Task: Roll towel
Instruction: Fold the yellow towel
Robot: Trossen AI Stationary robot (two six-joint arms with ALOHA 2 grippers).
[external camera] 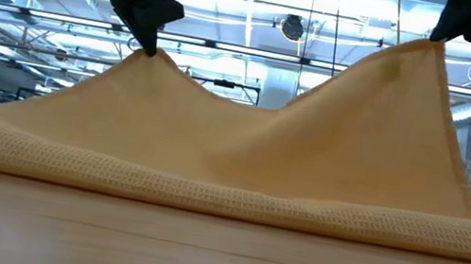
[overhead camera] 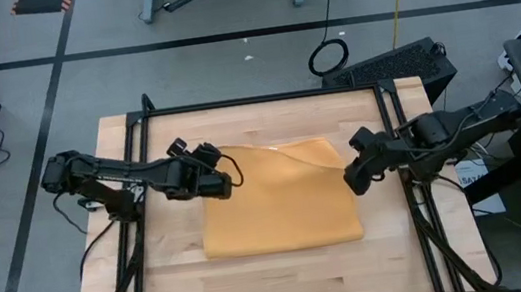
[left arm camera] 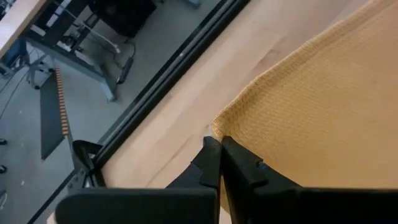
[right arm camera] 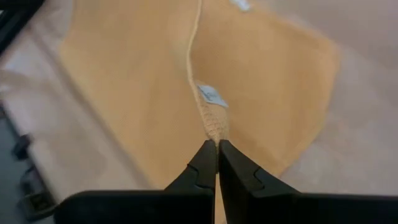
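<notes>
The mustard-yellow towel (overhead camera: pixel 279 209) lies in the middle of the table. Its near edge (external camera: pixel 224 197) rests flat on the wood, and its far part rises in two peaks. My left gripper (overhead camera: pixel 233 182) is shut on the left peak (external camera: pixel 148 52). My right gripper (overhead camera: pixel 351 182) is shut on the higher right peak (external camera: pixel 441 49). Between the peaks the cloth sags slack. A small white tag (right arm camera: pixel 211 96) shows just below my right gripper's fingertips. My left gripper pinches the towel's far left corner (left arm camera: pixel 217 132) between its two fingertips, coming from the table's left and slanting down. The corner is lifted clear and the cloth falls away from it to the table. My right gripper pinches the towel's far right corner at its hemmed edge (right arm camera: pixel 214 134), next to the white tag, between its two fingertips. It comes from the table's right. The corner is held high and the cloth hangs below the fingers in a fold down to the table.
Black frame rails run along the table's far edge (overhead camera: pixel 264 98) and both sides (overhead camera: pixel 135 152). Bare wood shows in front of the towel (overhead camera: pixel 289 283) and to its left. A black case (overhead camera: pixel 401 62) stands on the floor beyond the far right corner.
</notes>
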